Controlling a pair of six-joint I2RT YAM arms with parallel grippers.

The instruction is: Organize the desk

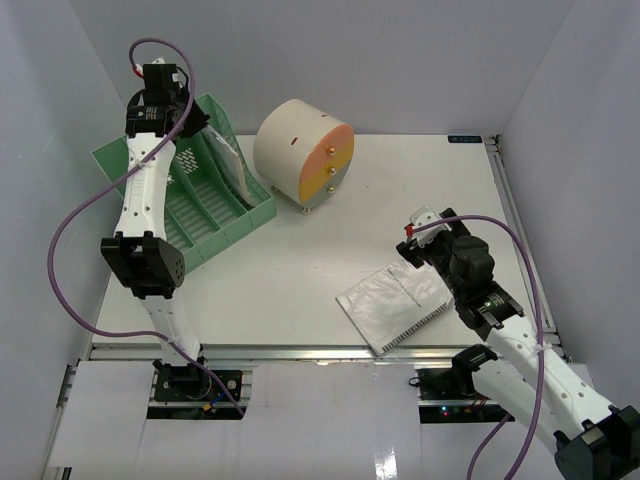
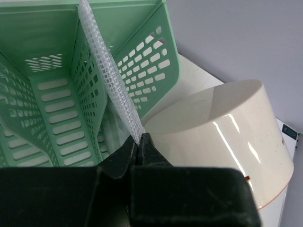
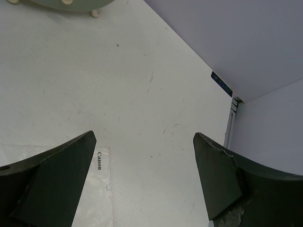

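Right now your left hand is pinched shut on the edge of a clear mesh sleeve standing upright in a slot of the green file rack, so I judge the step in hand to be filing that sleeve. The next move calls for you to see that it sits down between the dividers, then part the fingers and lift straight up without dragging it out. Your right hand is spread wide and holds nothing. It hovers over the surface by a corner of a silver Canon packet, which lies flat near the front rail and looks like the next item to tidy. The surface lies below both hands, with the rack at its far left and the cream drum drawer unit just beside it.
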